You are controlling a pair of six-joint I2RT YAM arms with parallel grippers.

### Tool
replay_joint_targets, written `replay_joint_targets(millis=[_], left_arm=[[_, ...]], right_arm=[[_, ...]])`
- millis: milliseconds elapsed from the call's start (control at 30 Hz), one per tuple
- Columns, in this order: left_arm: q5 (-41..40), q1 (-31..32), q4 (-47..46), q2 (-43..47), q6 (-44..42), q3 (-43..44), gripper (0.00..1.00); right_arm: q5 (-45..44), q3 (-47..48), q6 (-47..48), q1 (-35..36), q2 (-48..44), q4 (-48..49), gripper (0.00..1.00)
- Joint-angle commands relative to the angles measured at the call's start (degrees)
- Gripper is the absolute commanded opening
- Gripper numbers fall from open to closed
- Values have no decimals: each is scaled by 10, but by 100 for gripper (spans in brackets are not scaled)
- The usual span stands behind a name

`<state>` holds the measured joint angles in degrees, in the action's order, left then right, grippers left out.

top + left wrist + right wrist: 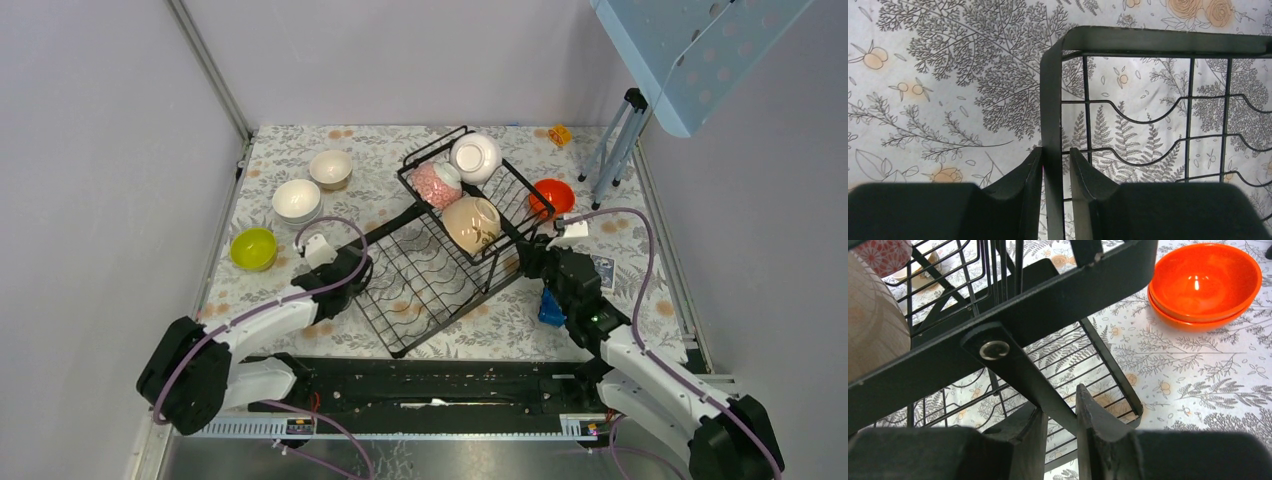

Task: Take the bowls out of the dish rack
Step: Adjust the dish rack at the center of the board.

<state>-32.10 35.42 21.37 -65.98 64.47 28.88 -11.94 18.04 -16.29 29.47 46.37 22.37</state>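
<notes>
The black wire two-tier dish rack (420, 280) stands in the middle of the top view, placed diagonally on the desk (280, 150), which has a floral cloth. The left hand (1055, 155) is at the rack's left corner. Its two fingers are almost closed and pinch the flat black rim bar between them. The right hand (1060, 410) is at the rack's right side, also almost closed, and it grips a slanted black strut below the upper basket. In that basket, at the upper centre, three bowls lie on their sides: a plain white ceramic bowl (475, 157), a pink-patterned bowl (437, 184) and a larger beige bowl (472, 224). Right of the basket, two orange-red bowls (1205, 282) sit stacked on the desk. At the upper left of the top view stand a cream bowl (330, 168), a stack of white bowls (297, 200) and a yellow-green bowl (253, 248), all upright. A small blue block (551, 308) lies just beside the right arm.
</notes>
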Motion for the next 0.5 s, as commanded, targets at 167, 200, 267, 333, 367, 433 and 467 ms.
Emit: replay_joint_targets(millis=[167, 200, 267, 333, 367, 433, 467], left_arm=[[20, -8, -65, -90, -22, 92, 22], [20, -12, -66, -100, -26, 98, 22], [21, -20, -67, -116, -30, 112, 21], [22, -33, -65, -130, -32, 121, 21], [23, -40, -68, -135, -32, 122, 20], [38, -59, -82, -144, -36, 122, 18], [46, -69, -88, -147, -39, 122, 17]], right_arm=[[57, 5, -164, 7, -73, -116, 3], [60, 9, -165, 6, -74, -126, 4], [68, 13, -168, 6, -75, -137, 5], [77, 17, -170, 7, -75, -147, 6], [82, 19, -170, 6, -75, -152, 7], [90, 24, -170, 6, -76, -163, 8], [94, 26, -170, 7, -78, -167, 9]])
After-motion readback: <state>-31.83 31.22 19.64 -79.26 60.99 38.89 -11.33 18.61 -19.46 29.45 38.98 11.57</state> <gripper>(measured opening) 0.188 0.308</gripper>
